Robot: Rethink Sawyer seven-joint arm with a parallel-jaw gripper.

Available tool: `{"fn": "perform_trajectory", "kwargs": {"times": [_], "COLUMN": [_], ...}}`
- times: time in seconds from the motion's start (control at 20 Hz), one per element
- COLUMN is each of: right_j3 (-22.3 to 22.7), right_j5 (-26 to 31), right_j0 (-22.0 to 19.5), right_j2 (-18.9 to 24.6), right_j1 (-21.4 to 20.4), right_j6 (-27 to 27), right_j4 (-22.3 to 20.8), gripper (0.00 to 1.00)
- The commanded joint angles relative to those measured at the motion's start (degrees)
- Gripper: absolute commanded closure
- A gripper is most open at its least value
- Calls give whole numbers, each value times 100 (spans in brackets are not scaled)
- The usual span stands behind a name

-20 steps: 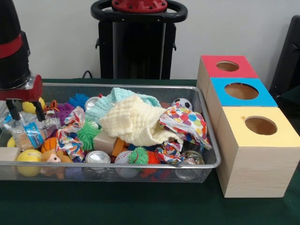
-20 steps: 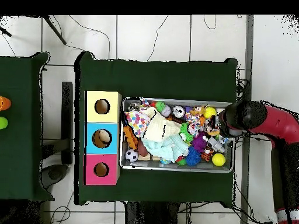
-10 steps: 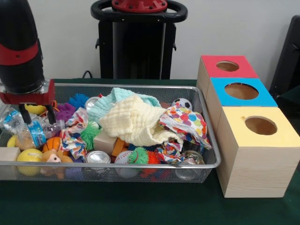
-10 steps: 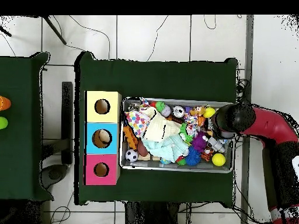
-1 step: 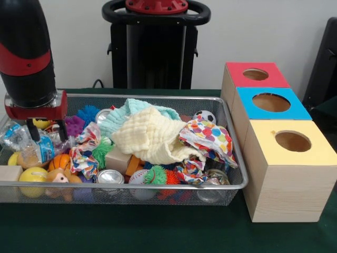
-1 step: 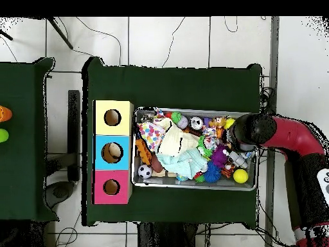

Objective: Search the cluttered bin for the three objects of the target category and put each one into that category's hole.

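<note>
Clutter hides much of the wire bin (image 5: 231,158): a pale yellow cloth (image 5: 150,138) and a mint cloth (image 5: 131,112) lie heaped over the middle, and whatever sits beneath them cannot be made out. A polka-dot fabric (image 5: 208,138) drapes toward the end of the bin nearest the boxes, with a small soccer ball (image 5: 204,116) just behind it. Along the front wall lie a silver can (image 5: 110,177), a yellow ball (image 5: 32,176), a small orange basketball (image 5: 57,161) and spiky rubber toys, partly screened by the mesh. Beside the bin stand three wooden boxes in a row, each with a round hole: the red-topped box (image 5: 255,75), the blue-topped box (image 5: 271,103) and the yellow-topped box (image 5: 292,142); nothing shows inside the holes. The gripper (image 5: 48,133) hangs low over the bin's far end from the boxes, its two dark fingers spread apart and straddling a clear plastic packet (image 5: 31,145), the tips down among the toys; whether they press the packet cannot be told.
</note>
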Motion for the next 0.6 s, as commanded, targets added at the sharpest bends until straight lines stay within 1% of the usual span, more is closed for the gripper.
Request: {"fn": "perform_trajectory", "kwargs": {"times": [0.05,0.4,0.6], "right_j3": [486,546,637], "right_j5": [-431,-489,-683], "right_j0": [-72,-108,-147], "right_j2": [393,408,425], "right_j1": [240,237,223], "right_j6": [-1247,-1260,-1267], "right_j4": [-230,-231,-288], "gripper": [0,0,0]}}
